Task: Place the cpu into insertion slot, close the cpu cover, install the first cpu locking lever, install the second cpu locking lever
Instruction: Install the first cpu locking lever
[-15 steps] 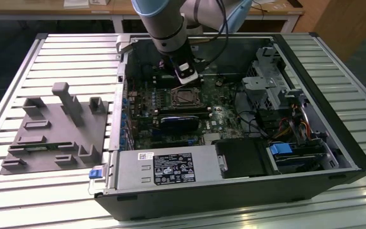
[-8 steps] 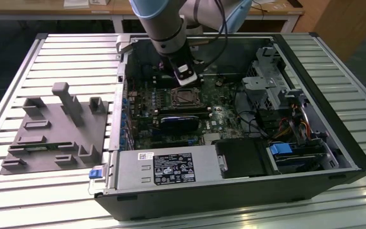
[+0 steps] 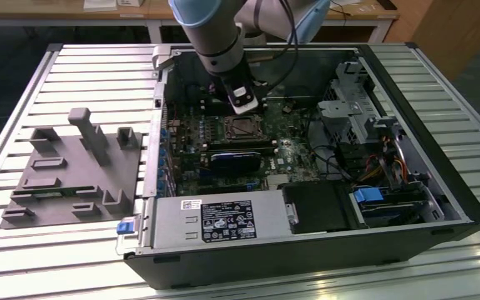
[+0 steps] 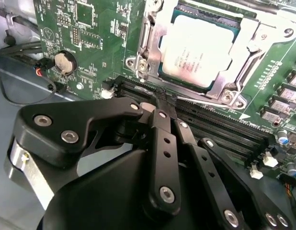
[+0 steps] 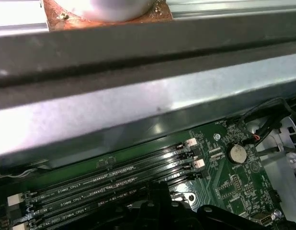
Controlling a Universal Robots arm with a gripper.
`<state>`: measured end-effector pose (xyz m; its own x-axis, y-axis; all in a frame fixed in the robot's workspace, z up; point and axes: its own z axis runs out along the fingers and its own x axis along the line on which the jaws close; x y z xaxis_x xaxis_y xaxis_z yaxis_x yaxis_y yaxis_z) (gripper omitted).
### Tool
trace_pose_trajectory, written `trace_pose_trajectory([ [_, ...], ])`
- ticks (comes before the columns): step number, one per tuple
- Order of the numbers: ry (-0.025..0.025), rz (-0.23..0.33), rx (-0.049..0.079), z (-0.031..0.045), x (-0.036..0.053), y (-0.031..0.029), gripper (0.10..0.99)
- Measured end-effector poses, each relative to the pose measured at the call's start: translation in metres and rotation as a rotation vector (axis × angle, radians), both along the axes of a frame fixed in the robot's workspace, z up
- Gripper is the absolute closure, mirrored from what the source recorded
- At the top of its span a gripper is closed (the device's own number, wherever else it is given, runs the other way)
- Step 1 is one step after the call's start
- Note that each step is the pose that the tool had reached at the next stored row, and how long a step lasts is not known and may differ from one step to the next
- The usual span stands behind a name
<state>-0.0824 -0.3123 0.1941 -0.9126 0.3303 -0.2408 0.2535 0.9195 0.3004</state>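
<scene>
— What was recorded of the gripper?

— The gripper (image 4: 163, 98) was found narrow, its fingers (image 4: 162, 143) drawn together at the tips. The tips were set at a thin lever (image 4: 210, 103) running along one edge of the slot. Whether the lever was pinched between them could not be told. In the exterior view the gripper (image 3: 246, 111) was seen lowered into the case (image 3: 307, 262), near the slot.

— And the cpu?

— The cpu (image 4: 198, 45) was noted seated flat in the slot (image 4: 168, 75), silver top up. The cover (image 4: 155, 33) was observed lying down over it, and the chip's top was left showing through the window.

— What was logged around it?

— Memory slots (image 4: 224, 129) were seen just beside the lever, and were noted in both wrist views. A coin cell (image 4: 64, 61) was recorded on the board (image 4: 90, 28), well apart from the slot. In the exterior view a power supply (image 3: 223, 219) was noted against the case's near wall. A grey fixture (image 3: 73, 175) was recorded on the slatted table (image 3: 82, 75), at the exterior view's left, apart from the case.
</scene>
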Motion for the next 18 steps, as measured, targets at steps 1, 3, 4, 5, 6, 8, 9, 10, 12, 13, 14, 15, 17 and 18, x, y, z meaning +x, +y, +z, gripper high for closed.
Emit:
trace_pose_trajectory([
  [1,-0.0003,0.0,-0.002,-0.0006,0.0,0.0,0.98],
  [3,-0.0007,-0.001,-0.007,-0.0018,0.0,0.0,0.98],
  [4,-0.0009,-0.002,-0.01,-0.0024,0.0,0.0,0.98],
  [5,-0.0011,-0.002,-0.012,-0.0029,0.0,0.0,0.98],
  [6,-0.0012,-0.002,-0.015,-0.0034,0.0,0.0,0.98],
  [8,-0.0013,-0.003,-0.022,-0.0042,0.0,0.0,0.98],
  [9,-0.0015,-0.003,-0.025,-0.0046,0.0001,0.0,0.98],
  [10,-0.0016,-0.003,-0.028,-0.005,0.0,-0.0001,0.98],
  [12,-0.0017,-0.003,-0.032,-0.0061,0.0001,0.0,0.98],
  [13,-0.0018,-0.004,-0.034,-0.0066,0.0001,0.0,0.98],
  [14,-0.0017,-0.004,-0.036,-0.0069,0.0002,0.0,0.98],
  [15,-0.0017,-0.004,-0.038,-0.0069,0.0002,0.0,0.98],
  [17,-0.0017,-0.004,-0.038,-0.0069,0.0002,0.0,0.98],
  [18,-0.0018,-0.004,-0.038,-0.0068,0.0002,0.0,0.98],
])
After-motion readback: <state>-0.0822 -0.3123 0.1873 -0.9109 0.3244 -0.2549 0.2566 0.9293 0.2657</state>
